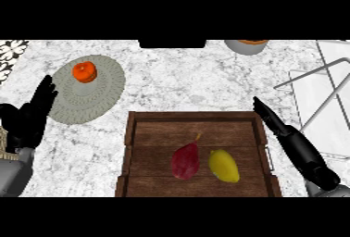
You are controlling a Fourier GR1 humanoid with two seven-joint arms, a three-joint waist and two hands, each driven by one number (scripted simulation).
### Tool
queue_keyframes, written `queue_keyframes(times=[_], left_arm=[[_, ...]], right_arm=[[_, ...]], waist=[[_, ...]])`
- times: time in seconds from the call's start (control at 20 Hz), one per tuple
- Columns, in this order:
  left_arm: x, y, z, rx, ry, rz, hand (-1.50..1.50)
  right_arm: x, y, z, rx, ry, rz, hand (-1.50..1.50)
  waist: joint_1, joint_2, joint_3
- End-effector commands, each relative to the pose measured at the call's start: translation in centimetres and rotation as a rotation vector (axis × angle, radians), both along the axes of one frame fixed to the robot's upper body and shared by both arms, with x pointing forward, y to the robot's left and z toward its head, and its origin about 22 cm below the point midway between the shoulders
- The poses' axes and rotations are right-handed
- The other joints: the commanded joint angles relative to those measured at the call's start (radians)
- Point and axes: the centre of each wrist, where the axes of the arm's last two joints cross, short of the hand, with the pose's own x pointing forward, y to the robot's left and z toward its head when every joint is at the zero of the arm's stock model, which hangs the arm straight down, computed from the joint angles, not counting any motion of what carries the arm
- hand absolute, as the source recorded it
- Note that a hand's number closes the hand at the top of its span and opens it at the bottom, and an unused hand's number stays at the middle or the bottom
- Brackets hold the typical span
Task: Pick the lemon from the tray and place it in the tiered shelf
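Right hand: you've got it open, fingers straight and close together, pointing up and to the left. It holds nothing. It runs along the right rim of the tray, fingertips near the tray's far right corner; you can't tell from this view whether it touches the wood. Lemon lies in the tray, right of centre toward the near side, apart from the hand. Just left of it is a red fruit, close but not clearly touching.

Left hand: open, fingers up, resting at the view's left edge, empty.

Tiered shelf is on the counter at the right, beyond the right hand. A round grey plate sits far left with an orange fruit on it.
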Motion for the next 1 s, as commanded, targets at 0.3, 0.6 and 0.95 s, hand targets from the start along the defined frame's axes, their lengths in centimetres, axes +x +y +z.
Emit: queue_keyframes(times=[0.3, 0.6, 0.95], left_arm=[[0.4, -6.5, -0.6, -0.048, -0.076, -0.193, 0.0], [-0.2, -9.2, -1.9, -0.049, -0.063, -0.271, 0.0], [-0.1, -11.7, -0.9, -0.058, -0.057, -0.281, 0.0]], right_arm=[[1.7, 3.6, -0.7, 0.688, 0.28, -0.096, -1.5], [2.6, -3.1, -2.0, -0.024, -0.025, -0.594, -1.5], [1.3, -3.5, -3.1, 0.316, -0.117, -0.511, -1.5]], waist=[[-0.027, 0.047, 0.047], [0.006, 0.013, 0.007], [0.009, 0.005, 0.008]])
